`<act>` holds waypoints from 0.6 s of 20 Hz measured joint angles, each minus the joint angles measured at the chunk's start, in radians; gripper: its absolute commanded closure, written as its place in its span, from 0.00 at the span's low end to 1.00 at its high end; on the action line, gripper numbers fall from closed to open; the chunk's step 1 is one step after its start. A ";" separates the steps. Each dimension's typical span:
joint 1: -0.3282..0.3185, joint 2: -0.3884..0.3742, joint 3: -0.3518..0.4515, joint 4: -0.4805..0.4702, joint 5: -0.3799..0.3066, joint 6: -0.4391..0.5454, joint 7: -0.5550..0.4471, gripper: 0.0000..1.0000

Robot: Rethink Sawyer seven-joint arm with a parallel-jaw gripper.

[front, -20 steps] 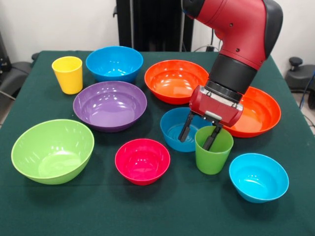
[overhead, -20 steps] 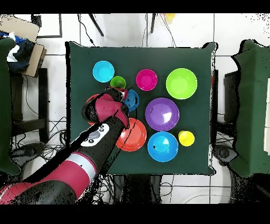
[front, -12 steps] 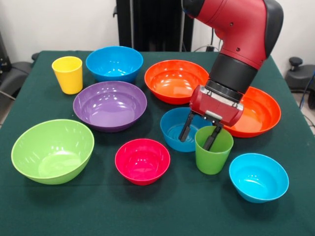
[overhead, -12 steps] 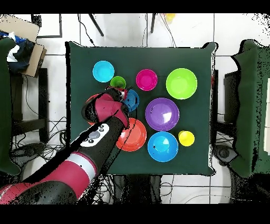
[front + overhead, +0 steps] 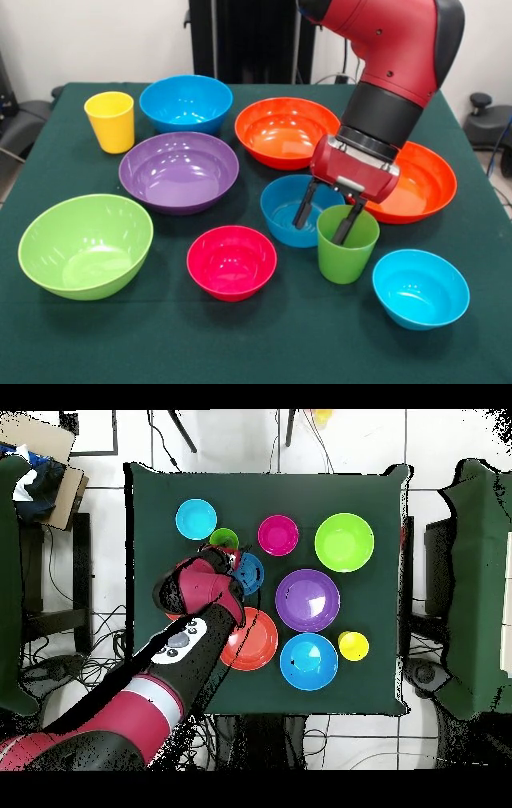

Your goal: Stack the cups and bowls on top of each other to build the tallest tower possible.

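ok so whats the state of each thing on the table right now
pincer: open, one finger inside the green cup, one outside its rim
green cup: upright, on the table
yellow cup: upright, empty, standing apart
bowls, e.g. purple bowl: all upright, empty, none stacked
tower: not yet started

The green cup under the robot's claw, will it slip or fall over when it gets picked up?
The green cup looks glossy, so it may slip a little. It is taller and narrower than the bowls, so a sideways nudge could probably tip it. The gripper has one finger inside the rim and one outside, so it would pinch only the thin wall.
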 measured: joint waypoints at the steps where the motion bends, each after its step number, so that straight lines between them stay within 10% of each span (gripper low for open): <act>1: 0.000 -0.003 0.000 0.000 0.000 0.000 0.000 0.00; 2: -0.001 -0.006 0.000 0.000 0.000 0.000 0.000 0.00; 3: -0.001 -0.013 0.000 0.000 0.000 0.000 0.000 1.00; 12: -0.002 -0.024 0.000 0.000 0.000 0.000 0.000 1.00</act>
